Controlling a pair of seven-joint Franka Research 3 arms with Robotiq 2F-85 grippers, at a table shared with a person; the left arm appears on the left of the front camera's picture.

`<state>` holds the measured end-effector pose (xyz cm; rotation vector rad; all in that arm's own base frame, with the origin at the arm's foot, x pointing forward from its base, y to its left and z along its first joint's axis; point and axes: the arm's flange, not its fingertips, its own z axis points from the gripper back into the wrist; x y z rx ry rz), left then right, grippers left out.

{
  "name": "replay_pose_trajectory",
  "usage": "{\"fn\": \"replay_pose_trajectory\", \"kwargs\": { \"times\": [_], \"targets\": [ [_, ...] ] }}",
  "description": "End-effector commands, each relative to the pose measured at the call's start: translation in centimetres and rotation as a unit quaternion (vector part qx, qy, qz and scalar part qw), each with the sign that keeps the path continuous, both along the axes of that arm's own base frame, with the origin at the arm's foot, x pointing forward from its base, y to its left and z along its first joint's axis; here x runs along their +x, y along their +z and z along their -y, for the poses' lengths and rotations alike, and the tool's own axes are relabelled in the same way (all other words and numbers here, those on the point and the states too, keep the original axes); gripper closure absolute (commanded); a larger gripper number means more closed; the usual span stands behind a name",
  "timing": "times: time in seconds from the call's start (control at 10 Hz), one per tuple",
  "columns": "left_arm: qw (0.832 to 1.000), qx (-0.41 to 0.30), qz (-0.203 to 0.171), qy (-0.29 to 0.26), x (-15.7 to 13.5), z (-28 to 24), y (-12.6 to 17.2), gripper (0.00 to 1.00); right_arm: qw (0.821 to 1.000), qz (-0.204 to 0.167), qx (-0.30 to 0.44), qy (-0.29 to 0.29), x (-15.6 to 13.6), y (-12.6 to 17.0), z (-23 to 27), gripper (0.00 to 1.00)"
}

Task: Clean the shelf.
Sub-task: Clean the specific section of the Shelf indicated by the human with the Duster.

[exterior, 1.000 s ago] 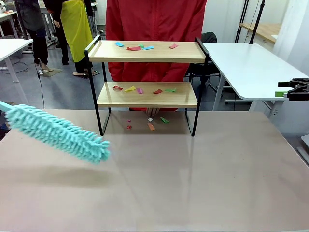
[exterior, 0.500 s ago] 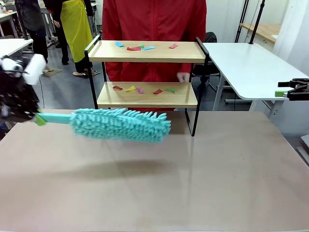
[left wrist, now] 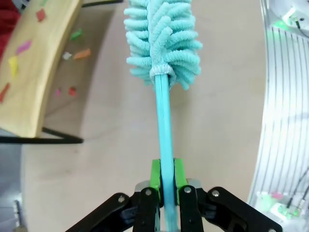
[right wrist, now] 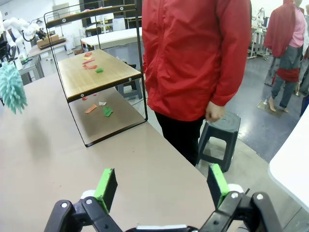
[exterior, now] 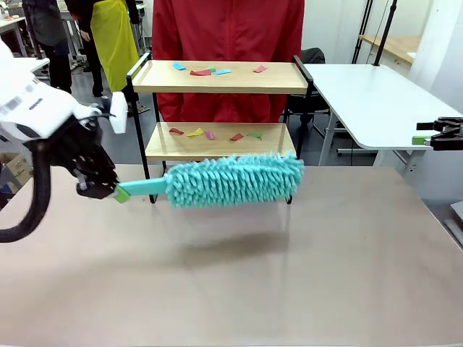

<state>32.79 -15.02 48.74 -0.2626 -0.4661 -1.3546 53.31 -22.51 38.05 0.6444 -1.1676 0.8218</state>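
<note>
The shelf (exterior: 221, 77) stands at the table's far side, two wooden boards in a black frame. Coloured paper scraps (exterior: 210, 71) lie on its top board, more on the lower board (exterior: 217, 142) and on the table beneath (right wrist: 99, 107). My left gripper (exterior: 117, 192) is shut on the handle of a teal fluffy duster (exterior: 233, 179), whose head hangs level just in front of the lower board. In the left wrist view the green pads (left wrist: 155, 175) clamp the handle, with the duster head (left wrist: 161, 38) ahead and the shelf (left wrist: 34, 72) to the left. My right gripper (right wrist: 161, 186) is open and holds nothing, off the table's right side (exterior: 427, 134).
A person in a red jacket (exterior: 228, 29) stands right behind the shelf. A second white table (exterior: 369, 101) is at the right, and a stool (right wrist: 217, 130) stands by the person. The brown tabletop (exterior: 239, 282) spreads in front of the shelf.
My left arm swung the duster to the right, from the table's left edge to in front of the lower board. The person's hand beside the lower board half a second ago has withdrawn.
</note>
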Motion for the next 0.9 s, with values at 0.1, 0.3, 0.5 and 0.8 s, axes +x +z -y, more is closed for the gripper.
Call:
{"fn": "replay_pose_trajectory", "kwargs": {
  "times": [0.1, 0.3, 0.5, 0.8],
  "targets": [
    [1.0, -0.003, 0.014, 0.008, -0.2, -1.2, 1.2, 0.87, 1.0, 0.002, 0.001, 0.002, -0.1, 0.2, -0.3, 0.0],
    [1.0, -0.003, 0.014, 0.008, -0.2, -1.2, 1.2, 0.87, 1.0, 0.002, 0.001, 0.002, -0.1, 0.2, -0.3, 0.0],
    [0.998, 0.046, -0.029, 0.041, 0.2, 2.1, 0.5, 0.87, 1.0, 0.002, 0.001, 0.002, -0.1, 0.2, -0.3, 0.0],
    [0.989, 0.078, -0.047, 0.115, -1.8, 5.5, -0.2, 0.87, 1.0, 0.002, 0.001, 0.002, -0.1, 0.2, -0.3, 0.0]
  ]
}}
